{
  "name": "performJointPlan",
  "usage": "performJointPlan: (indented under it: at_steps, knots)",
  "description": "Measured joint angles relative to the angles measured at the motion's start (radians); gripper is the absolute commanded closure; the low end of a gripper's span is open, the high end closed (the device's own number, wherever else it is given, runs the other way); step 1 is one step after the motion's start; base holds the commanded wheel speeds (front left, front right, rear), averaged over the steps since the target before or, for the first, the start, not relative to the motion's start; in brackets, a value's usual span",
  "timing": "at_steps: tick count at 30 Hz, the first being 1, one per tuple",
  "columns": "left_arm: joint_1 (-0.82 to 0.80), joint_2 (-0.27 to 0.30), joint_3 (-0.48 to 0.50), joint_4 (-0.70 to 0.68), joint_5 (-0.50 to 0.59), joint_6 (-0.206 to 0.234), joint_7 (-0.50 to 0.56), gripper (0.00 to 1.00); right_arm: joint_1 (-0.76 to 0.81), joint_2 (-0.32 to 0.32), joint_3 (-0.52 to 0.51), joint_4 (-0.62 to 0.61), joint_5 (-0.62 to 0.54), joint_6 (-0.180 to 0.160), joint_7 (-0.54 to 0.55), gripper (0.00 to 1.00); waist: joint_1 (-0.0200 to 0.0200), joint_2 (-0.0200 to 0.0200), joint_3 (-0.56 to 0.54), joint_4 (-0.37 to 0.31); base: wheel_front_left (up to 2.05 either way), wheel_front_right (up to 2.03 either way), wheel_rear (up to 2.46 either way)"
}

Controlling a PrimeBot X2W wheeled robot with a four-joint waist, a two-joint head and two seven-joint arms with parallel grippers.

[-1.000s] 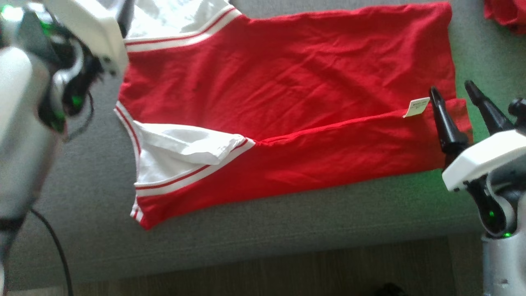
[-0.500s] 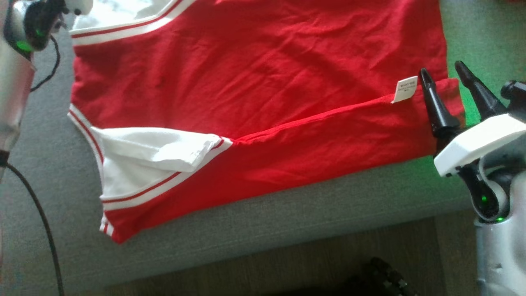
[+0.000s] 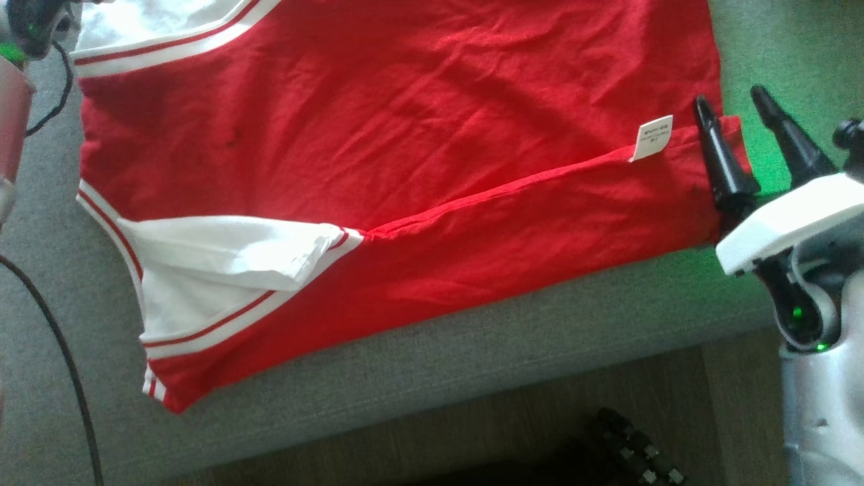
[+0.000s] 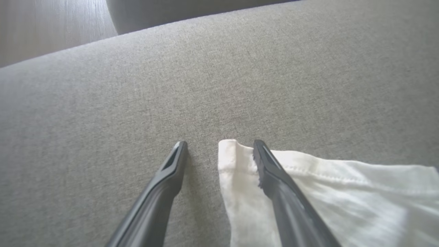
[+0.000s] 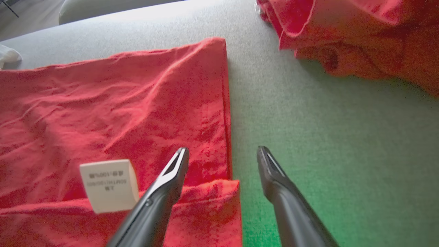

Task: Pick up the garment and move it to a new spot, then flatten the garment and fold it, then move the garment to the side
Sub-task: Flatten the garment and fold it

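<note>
Straddling two edges of the garment (image 3: 405,135), both claws are spread and pinch nothing. Item: red jersey top, lying mostly flat and lightly creased on the grey cushion (image 3: 472,351), its long side running along the cushion's front edge. Item: near strip of the top, already turned over onto the body, the fold line running toward the cushion's right end, where a white care label (image 3: 651,137) stands up. Item: white sleeve panel (image 3: 223,250) with striped trim (image 3: 202,331), doubled back toward the cushion's left end. Item: right gripper (image 3: 731,98), one finger over the red hem corner, the other over bare cushion. Item: left gripper (image 4: 219,142), one finger on a white fabric corner, the other on bare cushion. Item: second red cloth heap (image 5: 360,37), well apart at the cushion's far right. Step judged: folding, one lengthwise fold done. Next move likely calls for both claws to lower, close on their edges together, and carry them across evenly so the fabric does not skew.
</note>
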Motion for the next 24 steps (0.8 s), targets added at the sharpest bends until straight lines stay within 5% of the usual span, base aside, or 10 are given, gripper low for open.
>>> performJointPlan:
  at_steps: [5,6,8,24]
  knots:
    - [-0.003,-0.007,0.004,0.03,-0.015,-0.009,-0.003,0.05,-0.05,0.0,-0.002,0.005,0.002,0.0,-0.001,0.0,-0.0001,0.0,0.0,-0.005,0.0,0.0,0.0]
    - [-0.008,-0.007,0.005,0.035,-0.017,-0.013,-0.004,0.55,-0.055,-0.001,-0.002,0.005,0.002,0.0,-0.001,0.0,-0.0001,0.0,0.001,-0.005,0.0,0.0,0.0]
    - [-0.019,-0.009,0.005,0.045,-0.018,-0.017,-0.005,1.0,-0.065,-0.002,-0.004,0.005,0.002,0.0,0.001,0.0,0.0,0.0,0.003,-0.005,0.0,0.0,0.0]
    - [-0.048,-0.024,0.002,0.078,-0.025,-0.051,-0.092,1.0,-0.35,-0.028,0.037,0.188,-0.03,0.0,0.155,0.0,0.0,0.0,-0.01,0.025,0.0,0.0,0.0]
